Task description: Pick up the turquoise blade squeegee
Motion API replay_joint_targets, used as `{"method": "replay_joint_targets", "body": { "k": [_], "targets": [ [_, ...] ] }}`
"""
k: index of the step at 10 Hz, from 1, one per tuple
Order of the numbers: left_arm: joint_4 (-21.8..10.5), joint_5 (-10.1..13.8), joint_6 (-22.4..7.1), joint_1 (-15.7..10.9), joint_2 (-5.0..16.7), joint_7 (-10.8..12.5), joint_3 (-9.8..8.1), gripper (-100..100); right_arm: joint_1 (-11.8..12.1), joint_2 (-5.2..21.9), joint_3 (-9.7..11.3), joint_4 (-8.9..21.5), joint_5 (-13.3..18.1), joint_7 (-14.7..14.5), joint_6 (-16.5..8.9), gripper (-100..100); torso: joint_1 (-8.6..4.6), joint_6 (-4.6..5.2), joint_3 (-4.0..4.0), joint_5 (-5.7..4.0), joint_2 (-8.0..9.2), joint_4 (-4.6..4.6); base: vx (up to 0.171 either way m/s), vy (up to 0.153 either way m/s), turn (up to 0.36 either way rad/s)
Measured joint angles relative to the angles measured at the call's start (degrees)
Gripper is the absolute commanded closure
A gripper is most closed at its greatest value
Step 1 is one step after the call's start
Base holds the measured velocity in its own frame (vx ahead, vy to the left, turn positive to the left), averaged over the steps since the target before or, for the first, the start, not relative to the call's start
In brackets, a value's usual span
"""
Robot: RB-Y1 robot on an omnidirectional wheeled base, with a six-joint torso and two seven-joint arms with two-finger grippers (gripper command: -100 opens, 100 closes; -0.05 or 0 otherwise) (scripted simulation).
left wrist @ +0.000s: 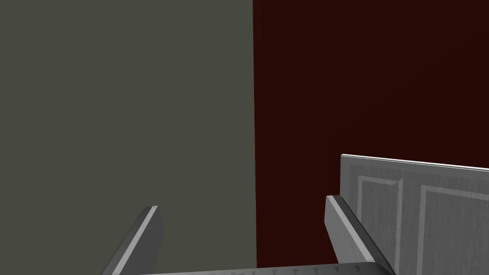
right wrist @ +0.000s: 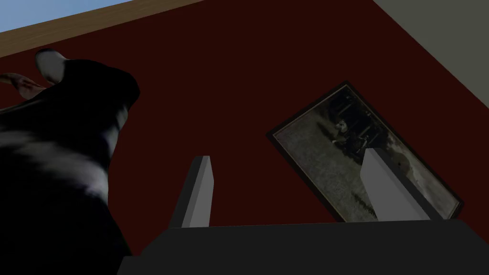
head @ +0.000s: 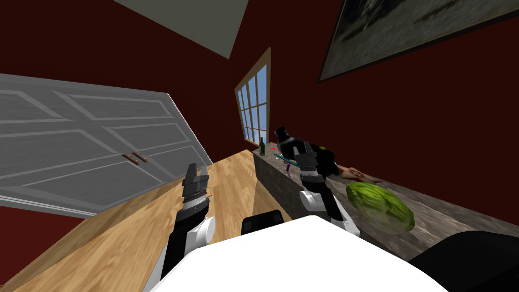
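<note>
Right gripper (right wrist: 286, 160): fingers apart, empty, aimed up the wall rather than at the worktop (head: 446, 218). Turquoise squeegee (head: 282, 158) lies on the worktop toward its far end, just beside my right wrist, with a small purple thing (head: 288, 166) next to it. Black-and-white animal figure (right wrist: 57, 157) crowds the gripper.

Risks: tipping down, I may clip the figure, nudge the thin squeegee over the edge, or pinch the purple thing instead.

Left gripper (left wrist: 243, 205): fingers apart, idle over the wooden floor (head: 126, 228).

Count: one squeegee, one figure, one green bottle (head: 262, 146), one green melon (head: 381, 207).
</note>
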State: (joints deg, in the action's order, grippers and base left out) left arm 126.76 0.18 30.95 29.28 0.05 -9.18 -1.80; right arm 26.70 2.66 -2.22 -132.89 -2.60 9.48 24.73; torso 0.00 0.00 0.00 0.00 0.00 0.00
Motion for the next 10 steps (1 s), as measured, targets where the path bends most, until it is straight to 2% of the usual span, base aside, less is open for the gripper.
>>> {"method": "replay_joint_targets", "body": {
  "k": [3,6,10],
  "targets": [
    [0.0,0.0,0.0,0.0,0.0,0.0,0.0,0,-2.42,1.57,-0.84,2.85,2.32,-1.51,-0.18,-100,0.04,0.0,-0.06,0.01,-0.1,-0.02,0.022,0.016,-0.015],
    [0.0,0.0,0.0,0.0,0.0,0.0,0.0,0,-5.29,3.7,-2.42,7.23,4.97,-3.22,0.78,-100,0.09,0.0,-0.07,0.02,-0.13,-0.03,0.026,0.027,-0.016],
    [0.0,0.0,0.0,0.0,0.0,0.0,0.0,0,-10.79,6.26,-4.33,14.07,9.58,-6.28,1.18,-100,0.12,-0.01,-0.07,0.03,-0.12,-0.03,0.02,0.035,-0.012]
  ]
}}
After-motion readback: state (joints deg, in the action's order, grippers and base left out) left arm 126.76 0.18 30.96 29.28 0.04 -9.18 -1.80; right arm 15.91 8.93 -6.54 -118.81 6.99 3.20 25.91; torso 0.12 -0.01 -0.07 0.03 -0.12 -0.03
